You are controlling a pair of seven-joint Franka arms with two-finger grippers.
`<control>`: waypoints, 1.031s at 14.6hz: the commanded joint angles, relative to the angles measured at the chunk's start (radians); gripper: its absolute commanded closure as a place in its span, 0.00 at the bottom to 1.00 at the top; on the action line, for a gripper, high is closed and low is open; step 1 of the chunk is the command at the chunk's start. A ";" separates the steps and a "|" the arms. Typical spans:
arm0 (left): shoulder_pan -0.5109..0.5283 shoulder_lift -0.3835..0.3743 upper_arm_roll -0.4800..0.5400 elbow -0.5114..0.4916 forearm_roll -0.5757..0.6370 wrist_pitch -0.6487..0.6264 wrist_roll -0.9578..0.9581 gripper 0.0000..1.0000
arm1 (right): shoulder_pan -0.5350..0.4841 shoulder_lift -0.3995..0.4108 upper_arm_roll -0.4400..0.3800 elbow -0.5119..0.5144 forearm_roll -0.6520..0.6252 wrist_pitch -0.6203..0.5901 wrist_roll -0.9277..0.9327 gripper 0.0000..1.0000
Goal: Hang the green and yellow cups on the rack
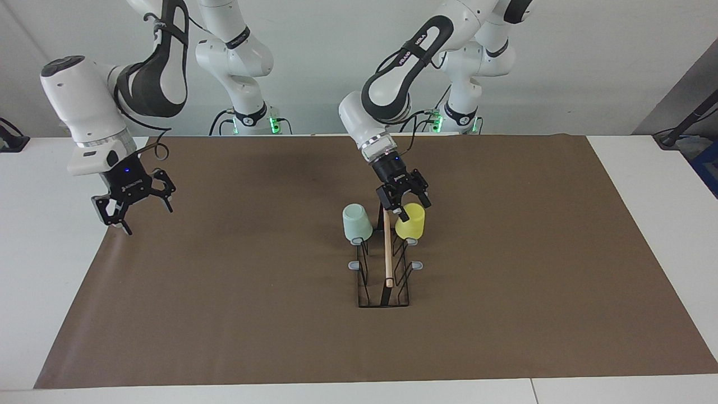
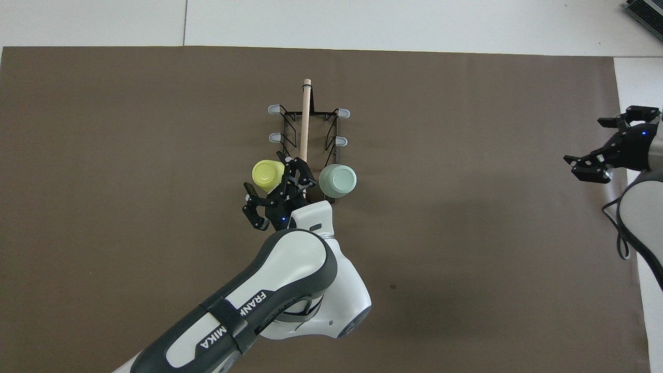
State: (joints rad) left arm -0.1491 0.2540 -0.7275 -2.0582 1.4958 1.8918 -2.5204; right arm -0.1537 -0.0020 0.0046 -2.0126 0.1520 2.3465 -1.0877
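Note:
The rack stands in the middle of the brown mat; it also shows in the overhead view. The pale green cup hangs upside down on the prong nearest the robots on the right arm's side; it also shows from above. The yellow cup sits upside down on the matching prong on the left arm's side; it also shows from above. My left gripper is open just above the yellow cup, at the rack's end nearest the robots. My right gripper is open and empty over the mat's edge.
The brown mat covers most of the white table. Several grey-capped prongs of the rack farther from the robots are bare.

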 commanded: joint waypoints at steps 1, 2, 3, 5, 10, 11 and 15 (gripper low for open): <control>-0.001 0.002 -0.007 0.026 0.014 -0.011 0.012 0.00 | 0.054 -0.018 0.005 -0.009 -0.144 -0.009 0.200 0.00; 0.002 -0.007 -0.009 0.030 0.009 -0.007 0.038 0.00 | 0.072 -0.019 0.005 -0.009 -0.200 -0.013 0.276 0.00; 0.003 -0.013 -0.010 0.033 0.005 -0.003 0.067 0.00 | 0.095 -0.021 0.005 -0.009 -0.248 -0.028 0.354 0.00; 0.009 -0.022 -0.013 0.049 -0.029 0.000 0.089 0.00 | 0.135 -0.035 0.005 -0.008 -0.304 -0.074 0.492 0.00; 0.026 -0.064 0.010 0.066 -0.167 0.036 0.285 0.00 | 0.215 -0.088 0.009 0.021 -0.315 -0.263 0.796 0.00; 0.037 -0.076 0.011 0.063 -0.196 0.068 0.351 0.00 | 0.227 -0.096 0.015 0.038 -0.305 -0.310 0.878 0.00; 0.036 -0.133 0.115 0.059 -0.340 0.179 0.616 0.00 | 0.246 -0.090 0.029 0.165 -0.284 -0.519 1.077 0.00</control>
State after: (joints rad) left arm -0.1216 0.1768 -0.6566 -1.9833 1.2322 2.0078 -2.0342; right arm 0.0977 -0.1032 0.0301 -1.9230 -0.1434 1.9188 -0.0720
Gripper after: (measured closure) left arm 0.000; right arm 0.000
